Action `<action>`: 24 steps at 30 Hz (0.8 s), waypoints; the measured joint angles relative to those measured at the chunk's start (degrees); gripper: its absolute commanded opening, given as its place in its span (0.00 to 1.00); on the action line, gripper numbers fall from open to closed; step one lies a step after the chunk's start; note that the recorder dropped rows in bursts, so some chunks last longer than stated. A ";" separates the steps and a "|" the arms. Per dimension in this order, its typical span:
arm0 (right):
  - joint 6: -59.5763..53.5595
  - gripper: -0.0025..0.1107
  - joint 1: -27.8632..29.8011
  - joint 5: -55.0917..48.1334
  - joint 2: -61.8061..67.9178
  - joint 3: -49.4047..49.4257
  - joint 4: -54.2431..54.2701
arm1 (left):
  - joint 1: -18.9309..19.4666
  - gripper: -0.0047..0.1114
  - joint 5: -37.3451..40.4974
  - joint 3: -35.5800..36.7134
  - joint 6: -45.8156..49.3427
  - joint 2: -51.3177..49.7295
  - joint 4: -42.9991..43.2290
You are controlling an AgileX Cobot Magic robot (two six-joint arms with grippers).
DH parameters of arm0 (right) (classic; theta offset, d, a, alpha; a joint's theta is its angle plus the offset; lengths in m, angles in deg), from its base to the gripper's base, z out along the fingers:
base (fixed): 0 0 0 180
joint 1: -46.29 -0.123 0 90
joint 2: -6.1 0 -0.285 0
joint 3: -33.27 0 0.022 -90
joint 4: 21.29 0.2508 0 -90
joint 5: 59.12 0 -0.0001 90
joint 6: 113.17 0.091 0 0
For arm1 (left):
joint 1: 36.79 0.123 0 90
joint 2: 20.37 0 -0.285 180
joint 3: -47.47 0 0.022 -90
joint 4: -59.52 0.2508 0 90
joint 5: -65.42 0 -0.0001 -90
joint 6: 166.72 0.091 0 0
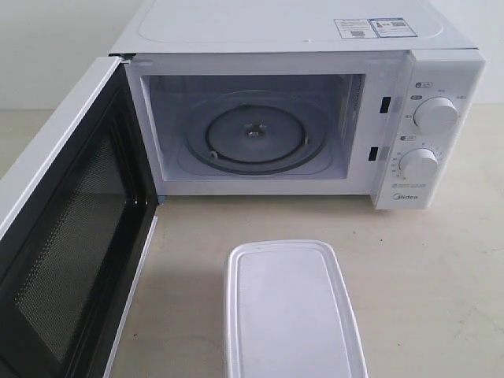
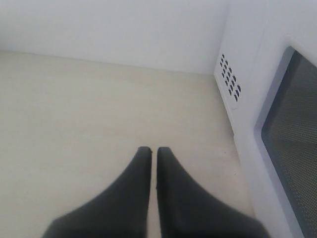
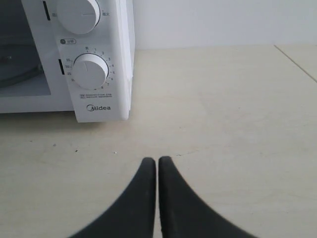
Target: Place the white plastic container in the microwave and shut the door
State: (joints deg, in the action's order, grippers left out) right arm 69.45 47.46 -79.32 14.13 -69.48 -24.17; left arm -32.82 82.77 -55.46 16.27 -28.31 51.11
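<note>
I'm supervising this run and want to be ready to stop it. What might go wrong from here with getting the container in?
1. The left claw and right claw are both shut, away from the white container; its wide, smooth lid may slip in a pinch.
2. The door stands wide open with the left claw at its outer side; pushing early could swing it into the container.
3. Set short of the turntable, the container might block the door.

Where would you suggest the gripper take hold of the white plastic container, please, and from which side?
Probably across its two long sides, just under the rim, coming from above: the white plastic container lies flat with its length pointing toward the open microwave.
</note>
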 measured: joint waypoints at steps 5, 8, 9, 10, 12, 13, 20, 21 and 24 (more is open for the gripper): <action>0.00 0.02 0.00 0.32 0.00 0.00 0.00 | 0.00 0.08 0.00 0.00 0.00 0.00 0.00; 0.99 0.02 0.00 2.49 0.00 0.00 0.26 | 0.00 0.08 0.00 0.00 -0.10 0.00 0.00; 1.24 0.02 0.00 2.71 0.00 -0.50 0.39 | 0.00 0.08 0.00 0.00 -0.10 0.00 0.00; 1.49 0.02 0.00 2.85 0.00 -1.42 0.39 | 0.00 0.08 0.00 0.00 -0.10 0.00 0.00; 1.88 0.02 0.00 3.27 0.00 -4.17 0.50 | 0.00 0.08 0.00 0.00 -0.10 0.00 0.00; 1.88 0.02 0.00 3.55 0.00 -6.02 0.50 | 0.00 0.08 0.00 0.00 -0.10 0.00 0.00; 3.39 0.02 0.00 6.04 -0.13 -17.32 1.13 | 0.00 0.08 0.00 0.00 -0.10 0.00 0.00; 3.58 0.02 0.00 6.81 -0.13 -18.41 1.26 | 0.00 0.08 0.00 0.00 -0.10 0.00 0.00; 5.71 0.02 0.00 10.61 -0.13 -20.65 1.37 | 0.00 0.08 0.00 0.00 -0.10 0.00 0.00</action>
State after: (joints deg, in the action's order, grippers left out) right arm 75.15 47.46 -68.71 14.00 -90.13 -22.81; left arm -32.82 82.77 -55.46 16.17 -28.31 51.11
